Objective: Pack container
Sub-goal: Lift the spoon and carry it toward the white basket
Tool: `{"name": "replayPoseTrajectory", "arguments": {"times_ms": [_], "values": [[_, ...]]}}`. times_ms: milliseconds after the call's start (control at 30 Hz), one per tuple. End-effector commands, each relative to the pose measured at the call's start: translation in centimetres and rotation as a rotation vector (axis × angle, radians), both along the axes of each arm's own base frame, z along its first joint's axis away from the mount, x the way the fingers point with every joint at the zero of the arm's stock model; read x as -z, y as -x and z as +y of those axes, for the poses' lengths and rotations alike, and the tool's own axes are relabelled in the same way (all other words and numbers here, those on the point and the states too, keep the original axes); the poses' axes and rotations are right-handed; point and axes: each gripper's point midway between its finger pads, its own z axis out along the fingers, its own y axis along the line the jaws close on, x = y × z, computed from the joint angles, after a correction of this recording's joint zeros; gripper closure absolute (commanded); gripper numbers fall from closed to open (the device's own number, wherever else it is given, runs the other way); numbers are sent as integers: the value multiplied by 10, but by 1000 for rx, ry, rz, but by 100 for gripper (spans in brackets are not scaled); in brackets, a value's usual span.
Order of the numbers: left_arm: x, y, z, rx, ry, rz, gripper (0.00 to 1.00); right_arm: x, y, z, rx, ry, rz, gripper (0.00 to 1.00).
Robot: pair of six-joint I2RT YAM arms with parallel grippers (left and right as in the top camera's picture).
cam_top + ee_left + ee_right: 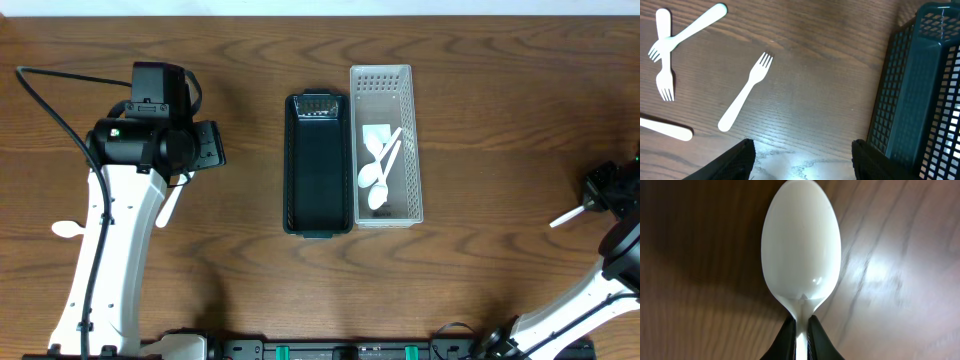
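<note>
The clear slotted container lies in the middle of the counter, toward the far edge, its long side touching the right flank of a dark mesh container. Inside the clear one, white spoons lie overlapping, at least two, with a small white piece beside their handles. The dark one's perforated wall fills the right side of the left wrist view.

Near the right edge of the counter, the right end effector is clamped on the neck of a white spoon, bowl pointing ahead over the wood.

Over the left half of the counter, the left end effector hangs with its fingers apart, gripping nothing. On the wood beneath it lie a single white fork, two crossed forks and another white handle.
</note>
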Motion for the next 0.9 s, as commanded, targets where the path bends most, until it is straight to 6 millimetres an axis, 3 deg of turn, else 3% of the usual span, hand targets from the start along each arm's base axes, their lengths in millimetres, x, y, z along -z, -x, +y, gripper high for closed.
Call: {"name": "replayPoseTrajectory", "arguments": {"times_ms": [0,133,233,300,367,500,633,867], "values": [[-2,-1,3,-3,-10,-3,35,-73,-47,11,-76,92,-175,99],[-2,-1,3,-3,-10,-3,35,-160,-91,57,-256,187,-352,99],[-2,-1,3,-3,-10,-3,35,-215,-116,120,-409,209,-476,99],[-2,-1,3,-3,-10,-3,35,-235,-127,168,-524,204,-530,99],[-2,-1,3,-3,-10,-3,35,-241,-134,211,-627,186,-556,99],[-2,-1,3,-3,-10,-3,35,-232,-136,294,-819,144,-556,99],[-2,-1,3,-3,-10,-3,35,-207,-133,351,-958,138,-504,99],[-2,-1,3,-3,-10,-3,35,-136,-123,403,-1088,76,-333,99]]}}
